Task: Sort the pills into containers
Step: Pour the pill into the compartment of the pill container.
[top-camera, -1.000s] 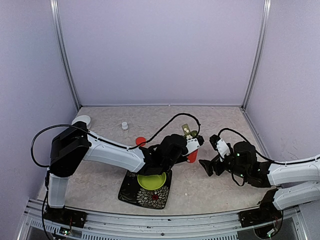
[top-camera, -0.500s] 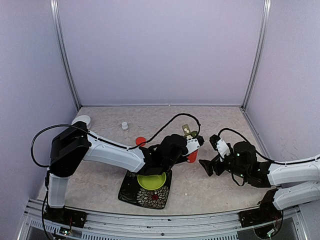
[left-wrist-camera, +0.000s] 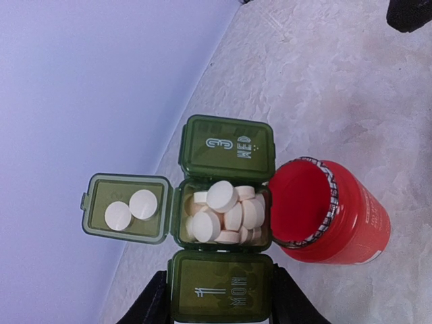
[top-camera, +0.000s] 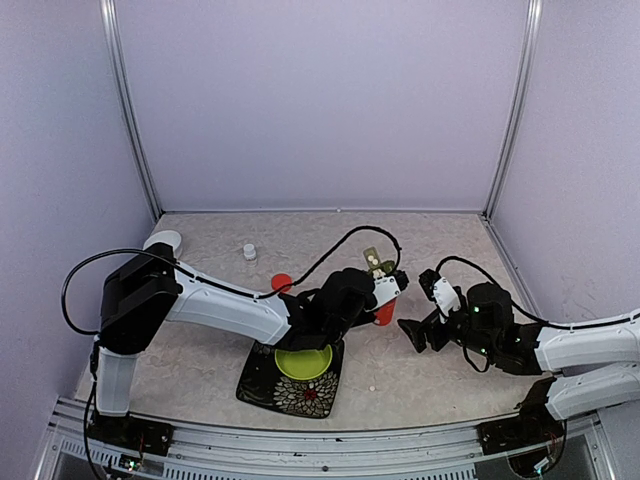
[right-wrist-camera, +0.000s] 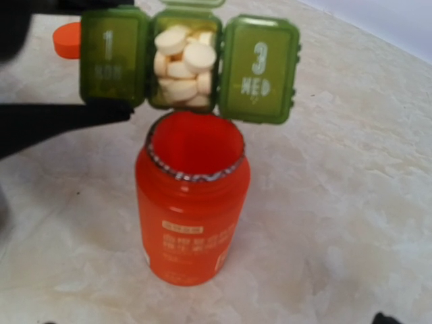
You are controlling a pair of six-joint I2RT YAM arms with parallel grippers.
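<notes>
**Table** [top-camera: 450,240]: pale marbled top.
**Left gripper** [top-camera: 381,277]: reached out to mid-table and carried the pillbox [top-camera: 373,260], dark green, raised clear of the surface, with pale pills showing.
**Orange bottle** [top-camera: 386,314]: stood just beneath that gripper, largely hidden by it.
**Orange cap** [top-camera: 281,281]: lay left of the bottle, apart from it.
**Lime-green bowl** [top-camera: 303,362]: sat on a dark patterned plate [top-camera: 290,392] near the near edge.
**Small white cylinder** [top-camera: 249,252]: stood toward the far edge.
**White disc** [top-camera: 163,241]: lay at the far left corner.
**Right gripper** [top-camera: 412,335]: jaws spread, right of the bottle, touching nothing.
</notes>
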